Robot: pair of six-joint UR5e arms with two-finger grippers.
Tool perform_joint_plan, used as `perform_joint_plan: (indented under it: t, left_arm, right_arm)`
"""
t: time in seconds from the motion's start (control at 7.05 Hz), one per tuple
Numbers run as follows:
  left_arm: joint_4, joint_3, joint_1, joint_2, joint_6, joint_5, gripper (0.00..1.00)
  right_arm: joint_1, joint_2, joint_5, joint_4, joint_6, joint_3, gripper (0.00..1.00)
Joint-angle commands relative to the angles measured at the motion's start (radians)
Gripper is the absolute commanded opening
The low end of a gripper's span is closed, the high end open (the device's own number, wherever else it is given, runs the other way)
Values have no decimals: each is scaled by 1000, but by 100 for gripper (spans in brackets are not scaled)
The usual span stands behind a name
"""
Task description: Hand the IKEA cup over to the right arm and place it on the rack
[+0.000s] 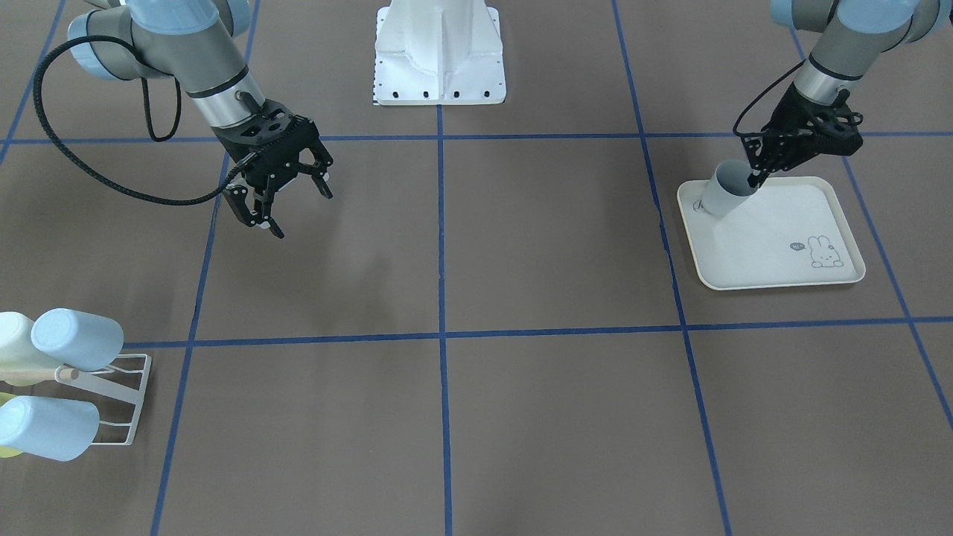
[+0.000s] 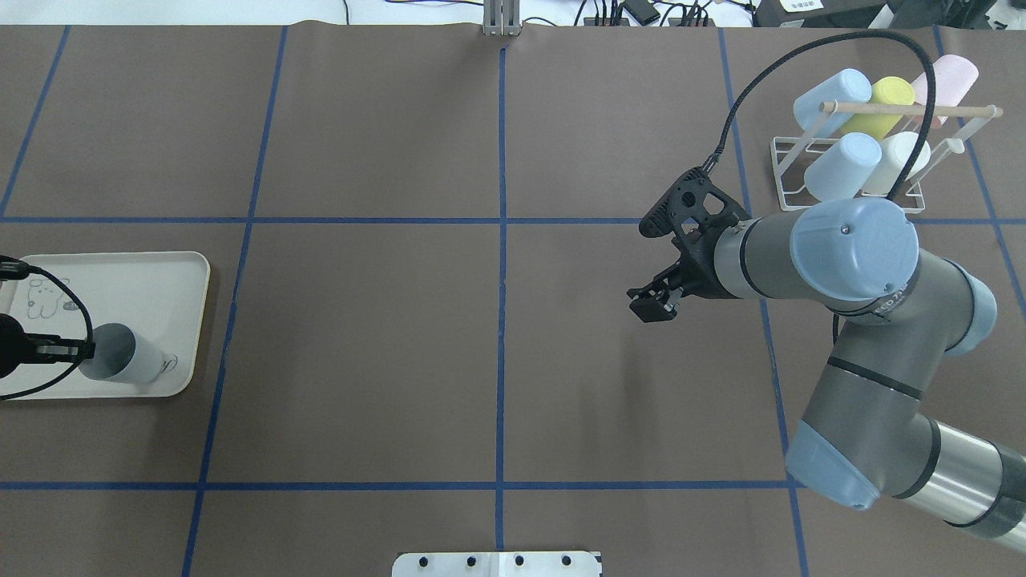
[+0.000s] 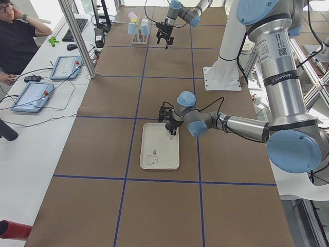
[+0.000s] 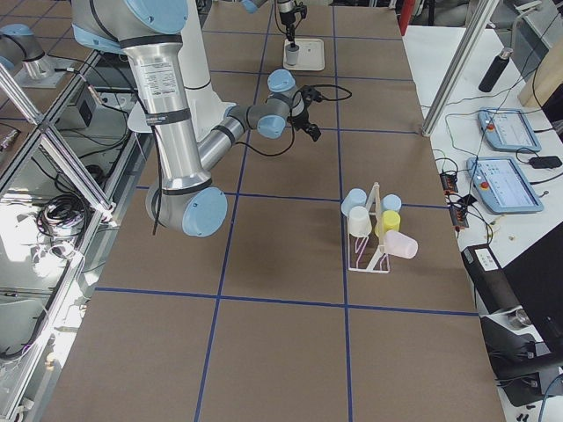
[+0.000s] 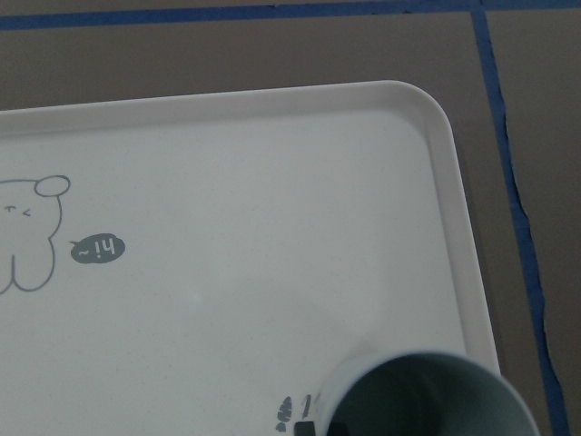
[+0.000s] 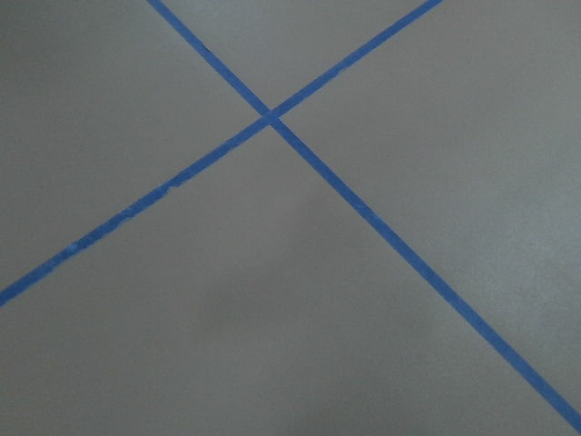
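Observation:
A grey-blue IKEA cup [image 1: 721,195] stands near a corner of a cream rabbit-print tray [image 1: 774,246], its mouth up. My left gripper [image 1: 755,179] is shut on the cup's rim, one finger inside and one outside. From overhead the cup [image 2: 132,357] is at the far left with the left gripper [image 2: 80,349] beside it. Only the cup's rim [image 5: 427,395] shows in the left wrist view. My right gripper [image 1: 287,205] hangs open and holds nothing above bare table, far from the cup. The white wire rack [image 2: 789,172] with its wooden rod stands at the far right.
Several pastel cups [image 2: 842,164] hang on the rack's prongs. The robot's white base [image 1: 439,52] is at the table's near-robot edge. Blue tape lines [image 6: 272,118] grid the brown table. A person sits at a side desk with tablets [image 3: 33,95].

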Motion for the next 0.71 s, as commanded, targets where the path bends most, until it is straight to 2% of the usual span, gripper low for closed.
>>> perform_joint_plan:
  t: [0.0,0.14,0.28,0.43,0.57]
  left_arm:
    - [0,-21,-82,3,60,-6,0]
    - [0,-56,-123,-3,112,-24,0]
    - [0,-75,-160,-36,103,-108,0]
    - [0,-75,-193,-102,70,-212,0]
    - [-3,-72,-193,-192,-60,-250,0]
  right_arm:
    - [-25,6,-12,6,-24,-5,100]
    - [-40,47,-44,27,-74,-20,100]
    - [-71,58,-85,122,-70,-57,99]
    - [-91,59,-90,277,-66,-120,99]
    - [-108,59,-90,445,-66,-207,99]
